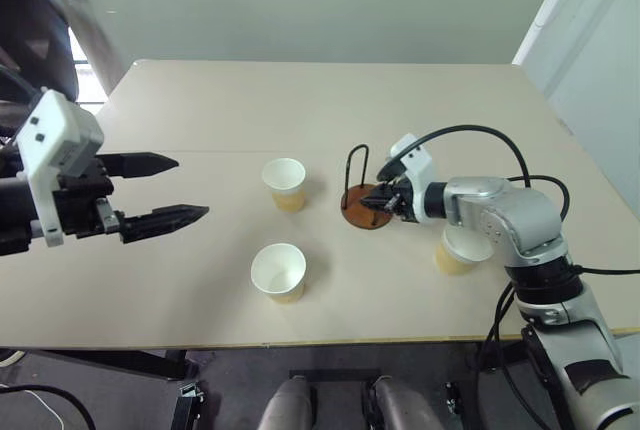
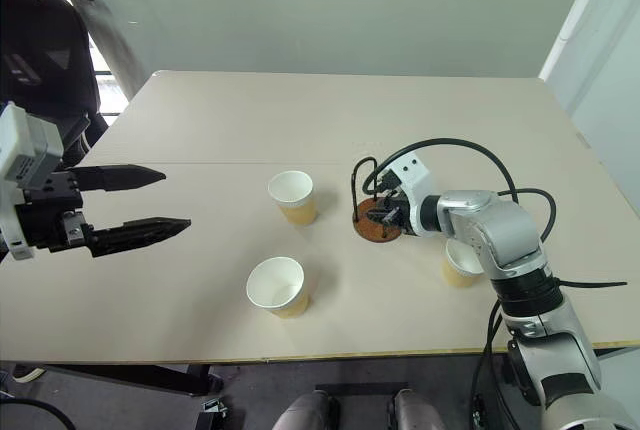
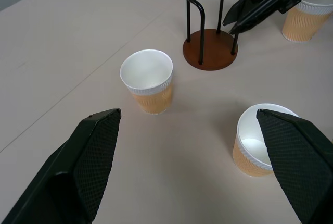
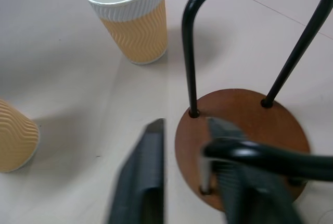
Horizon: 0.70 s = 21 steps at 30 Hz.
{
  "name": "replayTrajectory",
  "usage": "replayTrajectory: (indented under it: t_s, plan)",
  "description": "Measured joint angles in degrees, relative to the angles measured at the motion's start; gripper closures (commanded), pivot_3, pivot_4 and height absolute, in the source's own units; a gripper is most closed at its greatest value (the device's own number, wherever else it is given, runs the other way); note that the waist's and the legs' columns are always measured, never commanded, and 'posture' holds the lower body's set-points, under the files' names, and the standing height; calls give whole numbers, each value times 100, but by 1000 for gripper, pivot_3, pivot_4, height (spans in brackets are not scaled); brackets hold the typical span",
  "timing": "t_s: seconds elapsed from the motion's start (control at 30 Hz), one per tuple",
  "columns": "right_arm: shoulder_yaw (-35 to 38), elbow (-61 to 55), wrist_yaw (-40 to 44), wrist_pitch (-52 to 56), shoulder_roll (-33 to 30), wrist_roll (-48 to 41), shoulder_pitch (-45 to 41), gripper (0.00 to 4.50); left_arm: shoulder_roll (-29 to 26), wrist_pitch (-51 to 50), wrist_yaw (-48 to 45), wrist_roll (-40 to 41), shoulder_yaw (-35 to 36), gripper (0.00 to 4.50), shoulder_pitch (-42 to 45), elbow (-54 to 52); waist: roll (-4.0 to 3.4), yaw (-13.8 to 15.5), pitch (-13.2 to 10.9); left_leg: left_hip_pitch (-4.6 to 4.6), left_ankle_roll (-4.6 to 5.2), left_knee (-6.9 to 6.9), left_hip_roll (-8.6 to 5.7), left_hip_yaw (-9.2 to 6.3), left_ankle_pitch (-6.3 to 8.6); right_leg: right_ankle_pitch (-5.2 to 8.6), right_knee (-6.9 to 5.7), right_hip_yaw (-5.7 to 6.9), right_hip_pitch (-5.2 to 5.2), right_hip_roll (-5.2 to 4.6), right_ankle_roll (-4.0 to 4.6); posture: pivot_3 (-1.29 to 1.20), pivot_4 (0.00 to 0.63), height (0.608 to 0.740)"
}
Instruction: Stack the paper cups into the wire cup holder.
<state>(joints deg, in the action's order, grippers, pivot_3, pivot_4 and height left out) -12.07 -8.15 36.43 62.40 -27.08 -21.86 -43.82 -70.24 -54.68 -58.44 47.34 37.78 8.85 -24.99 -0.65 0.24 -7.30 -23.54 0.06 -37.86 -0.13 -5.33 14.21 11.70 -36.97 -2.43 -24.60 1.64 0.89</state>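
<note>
Currently | right gripper nearly closed around wire cup holder's near loop | holder light, stiff, slides easily | left gripper wide open, empty | paper cups crushable; grip mid-wall gently

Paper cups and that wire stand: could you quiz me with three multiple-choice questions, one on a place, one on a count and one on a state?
1. Where is the right tool?
A. inside a cup
B. at the wire cup holder
C. beside the left tool

2. How many paper cups stand on the table?
A. two
B. three
C. five

3. The left tool is:
A. open and empty
B. shut on a cup
C. shut on the holder

Answers:
1. B: it sits at the holder's wire loops.
2. B: three upright cups show.
3. A: its fingers stand wide apart with nothing between them.
</note>
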Motion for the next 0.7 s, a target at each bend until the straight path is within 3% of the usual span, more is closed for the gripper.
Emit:
replayTrajectory:
  t_s: [0.03,0.23,0.5,0.7]
  plan:
    - [-5,-6,-11,-68,-6,55,-1,4485,0,0,-1,0,0,0,0,1,0,0,0,0,0,0,0,0,0,0,0,0,0,0,0,0,150,740]
    - [-153,-99,388,-219,-288,55,-10,4485,0,11,-18,-5,1,0,0,22,4,4,2,-6,-2,0,0,0,1,0,1,0,-3,0,0,0,150,740]
    - [-398,-1071,2359,-1284,-1453,-411,816,4485,-14,107,-101,-15,-92,0,142,174,10,12,5,-16,-6,-4,0,0,7,0,6,3,-5,0,-1,0,150,740]
    - [-407,-1235,3168,-2035,-1790,-494,1178,4485,-46,179,-153,-22,-341,0,335,297,12,7,6,-13,-1,-10,1,0,-5,6,2,3,-1,1,14,0,150,740]
